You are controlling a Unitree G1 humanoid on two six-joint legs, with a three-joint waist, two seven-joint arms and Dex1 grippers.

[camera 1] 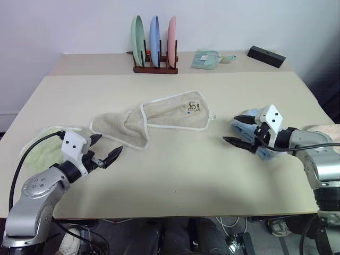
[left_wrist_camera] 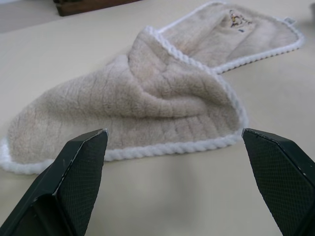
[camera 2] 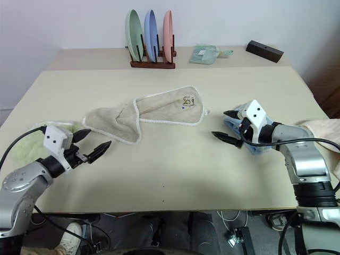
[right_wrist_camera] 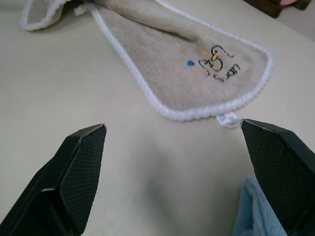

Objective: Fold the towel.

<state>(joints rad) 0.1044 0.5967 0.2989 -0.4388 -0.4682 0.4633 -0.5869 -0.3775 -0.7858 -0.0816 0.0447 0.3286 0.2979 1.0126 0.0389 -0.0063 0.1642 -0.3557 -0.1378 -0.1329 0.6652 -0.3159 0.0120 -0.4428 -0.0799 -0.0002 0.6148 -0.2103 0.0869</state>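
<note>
Your beige terry towel with white stitched edging [camera 1: 159, 118] lies crumpled near the middle of the pale tabletop [camera 1: 186, 175], one end bunched and folded over itself, the other end flat with its small dark printed logo [right_wrist_camera: 216, 61] facing up. Nothing is holding it yet. Your left gripper [camera 1: 104, 151] hovers just short of the bunched end with its black fingers spread wide, lined up on the white edging, which suggests a corner pick. Your right gripper [camera 1: 240, 130] hovers near the logo end, its fingers spread just as wide, above a light blue cloth [camera 1: 249, 128]. A light green cloth [camera 1: 42, 150] lies beside your left arm. Judging from this, flatten the bunched end before any fold.
</note>
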